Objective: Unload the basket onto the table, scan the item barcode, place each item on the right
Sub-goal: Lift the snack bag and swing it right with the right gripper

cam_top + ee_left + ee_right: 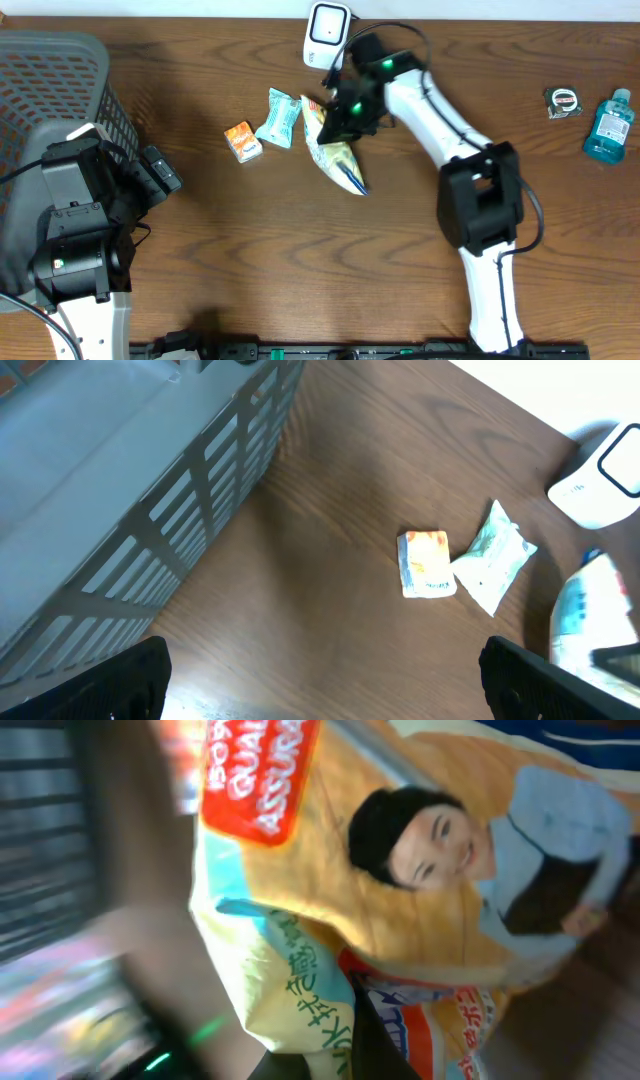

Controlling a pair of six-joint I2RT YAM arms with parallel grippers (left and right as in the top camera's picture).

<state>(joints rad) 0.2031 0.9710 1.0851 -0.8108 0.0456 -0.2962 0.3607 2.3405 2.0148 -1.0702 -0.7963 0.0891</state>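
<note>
Right gripper (345, 108) seemingly tight on snack bag (338, 158) (scanner (327, 30) close behind); left gripper (325, 685) agape.

The snack bag (420, 950) runs past the right wrist view's edges.

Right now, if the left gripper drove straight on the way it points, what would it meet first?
Most likely the bare table, short of the orange packet, the first item in that line. The open left gripper has the basket off to one side. Depth is unclear from these views.
</note>
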